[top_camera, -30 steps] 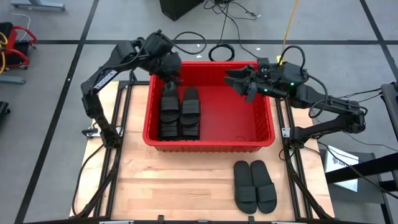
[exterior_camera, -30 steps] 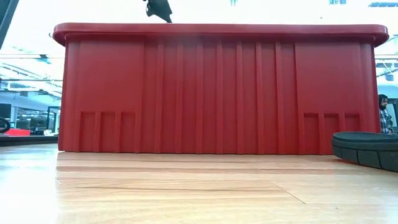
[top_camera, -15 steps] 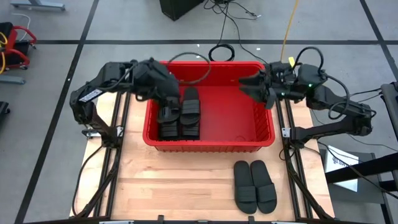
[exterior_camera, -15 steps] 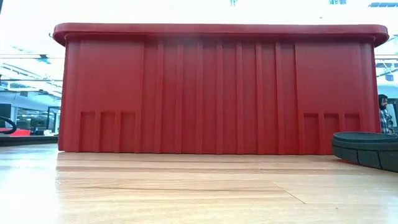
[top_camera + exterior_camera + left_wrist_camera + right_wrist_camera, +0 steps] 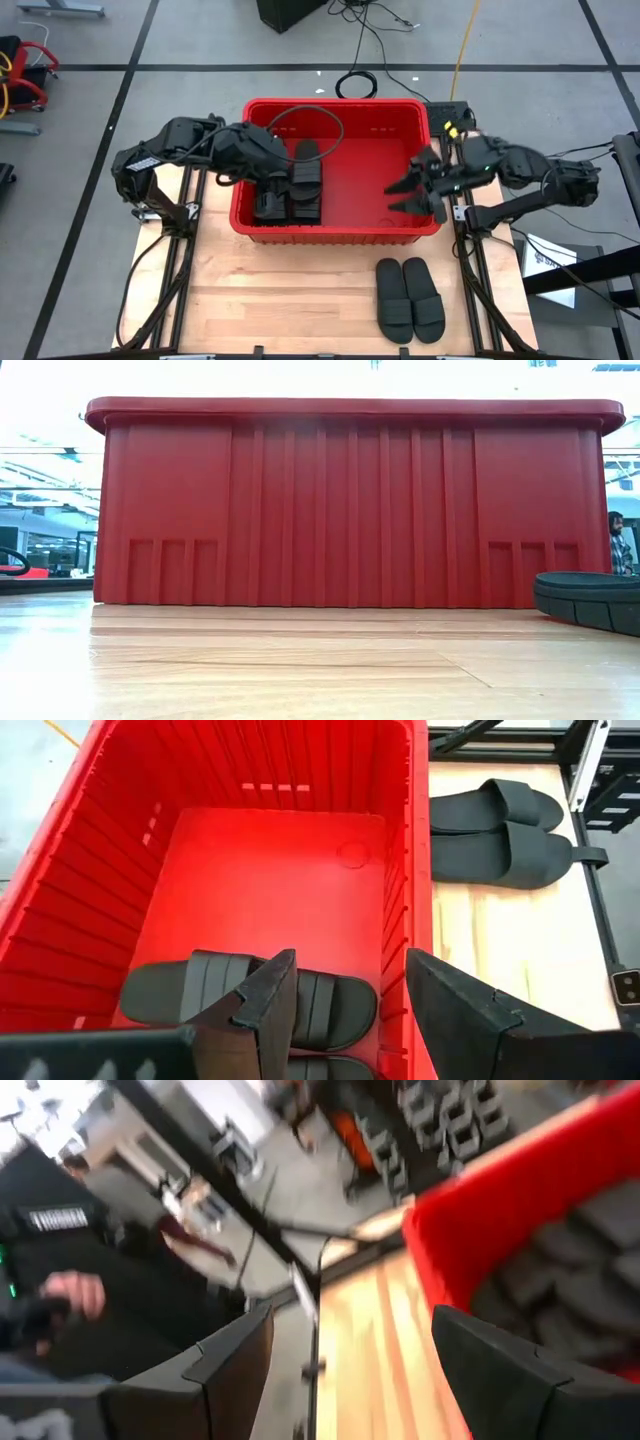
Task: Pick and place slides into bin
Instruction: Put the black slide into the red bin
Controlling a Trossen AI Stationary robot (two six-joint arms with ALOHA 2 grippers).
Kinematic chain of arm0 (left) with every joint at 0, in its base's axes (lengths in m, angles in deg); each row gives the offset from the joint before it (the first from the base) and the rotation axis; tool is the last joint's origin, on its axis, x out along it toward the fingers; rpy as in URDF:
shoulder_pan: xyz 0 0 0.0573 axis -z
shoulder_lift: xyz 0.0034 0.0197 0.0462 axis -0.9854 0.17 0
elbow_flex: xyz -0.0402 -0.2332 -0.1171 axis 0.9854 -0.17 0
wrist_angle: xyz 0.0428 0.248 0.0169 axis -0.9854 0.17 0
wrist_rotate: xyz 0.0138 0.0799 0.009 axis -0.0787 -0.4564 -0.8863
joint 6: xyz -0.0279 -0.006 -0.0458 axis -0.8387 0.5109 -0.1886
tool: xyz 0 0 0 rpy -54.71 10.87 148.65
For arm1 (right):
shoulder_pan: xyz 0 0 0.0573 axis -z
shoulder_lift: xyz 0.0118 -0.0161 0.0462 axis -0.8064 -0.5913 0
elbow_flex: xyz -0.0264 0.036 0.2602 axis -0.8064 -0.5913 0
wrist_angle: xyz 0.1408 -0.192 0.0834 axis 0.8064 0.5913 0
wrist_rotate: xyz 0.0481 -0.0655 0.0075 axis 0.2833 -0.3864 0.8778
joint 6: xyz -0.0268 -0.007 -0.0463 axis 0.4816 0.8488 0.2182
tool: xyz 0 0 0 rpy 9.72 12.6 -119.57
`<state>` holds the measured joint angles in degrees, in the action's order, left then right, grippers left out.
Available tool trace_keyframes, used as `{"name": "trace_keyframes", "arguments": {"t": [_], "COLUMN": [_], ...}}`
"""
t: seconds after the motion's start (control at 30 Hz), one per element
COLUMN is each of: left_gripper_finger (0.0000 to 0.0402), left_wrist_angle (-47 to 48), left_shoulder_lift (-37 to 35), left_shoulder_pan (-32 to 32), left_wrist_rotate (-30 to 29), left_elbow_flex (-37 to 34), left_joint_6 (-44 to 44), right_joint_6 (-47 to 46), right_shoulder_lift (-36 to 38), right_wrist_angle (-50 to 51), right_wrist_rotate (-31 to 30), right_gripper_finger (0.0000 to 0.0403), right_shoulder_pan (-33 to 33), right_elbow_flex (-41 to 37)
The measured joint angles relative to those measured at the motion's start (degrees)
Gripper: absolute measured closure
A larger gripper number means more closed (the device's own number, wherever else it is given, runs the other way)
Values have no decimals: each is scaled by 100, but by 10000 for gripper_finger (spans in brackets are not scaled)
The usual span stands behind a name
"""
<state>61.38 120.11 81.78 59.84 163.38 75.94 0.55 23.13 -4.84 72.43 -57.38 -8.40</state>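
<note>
1. The red bin [image 5: 355, 505] stands on the wooden surface [image 5: 300, 670], its ribbed wall filling most of the view.
2. A black slide [image 5: 590, 600] lies at the bin's right.
3. A person [image 5: 620, 545] shows far behind.

Glossy red ribbed plastic bin [image 5: 337, 228], matt black rubbery slides [image 5: 408, 298], pale smooth wooden table [image 5: 280, 300].

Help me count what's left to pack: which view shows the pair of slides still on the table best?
The high view: both slides lie side by side, whole, in front of the bin. The left wrist view shows the pair beyond the bin wall, partly cropped. The low view catches only a sole edge. The right wrist view misses them.
</note>
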Motion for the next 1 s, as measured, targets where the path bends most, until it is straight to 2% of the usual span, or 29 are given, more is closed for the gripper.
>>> {"name": "trace_keyframes", "arguments": {"t": [0.37, 0.77, 1.0], "left_gripper_finger": [218, 218, 218], "left_wrist_angle": [4, 15, 19], "left_shoulder_lift": [2, 2, 2], "left_shoulder_pan": [6, 2, 2], "left_wrist_rotate": [-2, -2, -4], "left_elbow_flex": [0, 0, 0], "left_joint_6": [-129, -132, -52], "right_joint_6": [-190, -166, -224], "right_shoulder_lift": [-299, -998, -1229], "right_wrist_angle": [1158, 2252, 2210], "right_wrist_rotate": [127, 101, -188], "right_gripper_finger": [138, 138, 138], "right_shoulder_pan": [-828, -1668, -2019], "right_elbow_flex": [0, 0, -169]}}
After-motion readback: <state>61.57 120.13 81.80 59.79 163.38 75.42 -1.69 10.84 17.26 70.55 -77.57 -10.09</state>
